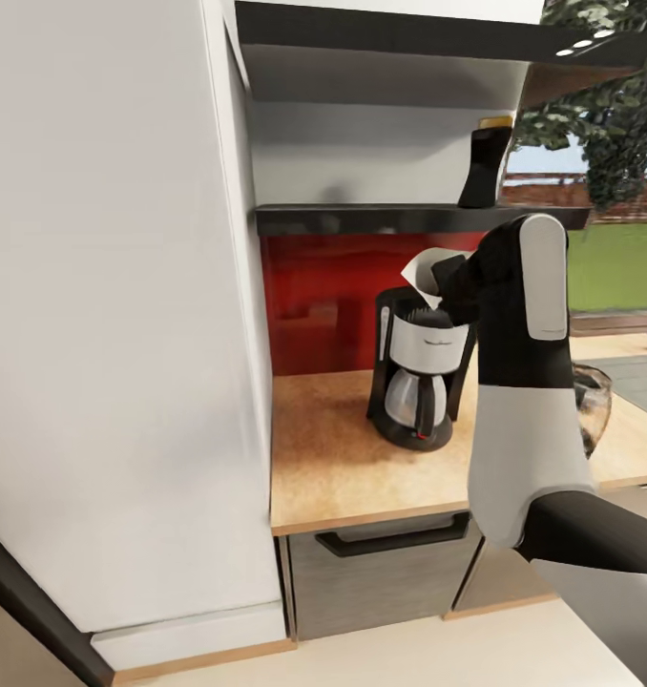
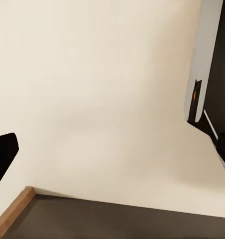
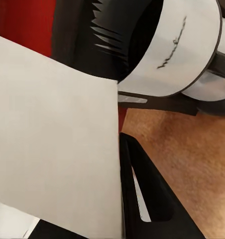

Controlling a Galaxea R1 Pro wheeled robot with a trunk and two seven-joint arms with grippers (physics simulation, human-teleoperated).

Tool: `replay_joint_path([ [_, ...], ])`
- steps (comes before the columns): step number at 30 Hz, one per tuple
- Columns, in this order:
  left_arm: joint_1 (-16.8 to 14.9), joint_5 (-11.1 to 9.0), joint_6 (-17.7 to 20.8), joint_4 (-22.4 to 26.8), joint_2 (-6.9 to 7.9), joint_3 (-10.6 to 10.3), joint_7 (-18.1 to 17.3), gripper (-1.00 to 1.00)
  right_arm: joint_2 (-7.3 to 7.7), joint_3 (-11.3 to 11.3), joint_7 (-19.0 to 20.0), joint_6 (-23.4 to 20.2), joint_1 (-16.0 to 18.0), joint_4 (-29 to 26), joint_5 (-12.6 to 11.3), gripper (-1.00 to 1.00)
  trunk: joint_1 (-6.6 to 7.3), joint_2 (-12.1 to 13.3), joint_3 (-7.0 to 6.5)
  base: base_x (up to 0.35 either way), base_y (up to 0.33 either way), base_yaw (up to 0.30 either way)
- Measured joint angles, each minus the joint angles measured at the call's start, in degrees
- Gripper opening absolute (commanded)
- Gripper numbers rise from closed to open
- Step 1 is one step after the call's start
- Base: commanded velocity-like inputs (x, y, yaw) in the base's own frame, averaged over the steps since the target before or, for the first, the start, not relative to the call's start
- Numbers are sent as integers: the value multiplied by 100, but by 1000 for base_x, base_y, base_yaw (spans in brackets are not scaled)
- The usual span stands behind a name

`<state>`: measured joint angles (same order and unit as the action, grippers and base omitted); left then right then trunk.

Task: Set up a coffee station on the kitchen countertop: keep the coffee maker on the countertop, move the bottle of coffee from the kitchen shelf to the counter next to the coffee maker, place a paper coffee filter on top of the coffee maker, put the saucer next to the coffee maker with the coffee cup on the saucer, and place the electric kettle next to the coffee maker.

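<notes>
The black and silver coffee maker (image 1: 414, 377) stands on the wooden countertop (image 1: 333, 468) against the red backsplash. My right gripper (image 1: 446, 284) hovers just above its top, shut on a white paper coffee filter (image 1: 422, 274). In the right wrist view the filter (image 3: 53, 134) covers one side, a black finger (image 3: 147, 194) presses along its edge, and the coffee maker's open basket (image 3: 137, 40) lies right beyond. The dark bottle of coffee (image 1: 484, 167) stands on the black shelf (image 1: 362, 218) above. My left gripper (image 2: 112, 154) is open, facing a cream surface.
A tall white cabinet (image 1: 114, 315) walls off the counter's left side. A dark rounded object (image 1: 593, 401) sits on the counter behind my right forearm, mostly hidden. A drawer with a black handle (image 1: 390, 539) is below the counter. A second shelf (image 1: 409, 38) hangs higher up.
</notes>
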<state>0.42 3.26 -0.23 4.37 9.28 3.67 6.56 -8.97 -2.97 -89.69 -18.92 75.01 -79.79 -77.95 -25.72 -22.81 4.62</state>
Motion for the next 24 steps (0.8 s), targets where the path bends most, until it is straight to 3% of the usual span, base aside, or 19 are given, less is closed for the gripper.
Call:
replay_joint_path([
  [10, 0, 0, 6, -6, -4, 5, -11, 100, 30, -276, 0, -8, -10, 6, 6, -100, -2, 0, 0, 33, 11, 0],
  [24, 0, 0, 7, -9, -4, 0, -13, 100, 40, -307, 0, -11, -20, 9, 10, -100, -2, 0, 0, 79, 0, 0],
])
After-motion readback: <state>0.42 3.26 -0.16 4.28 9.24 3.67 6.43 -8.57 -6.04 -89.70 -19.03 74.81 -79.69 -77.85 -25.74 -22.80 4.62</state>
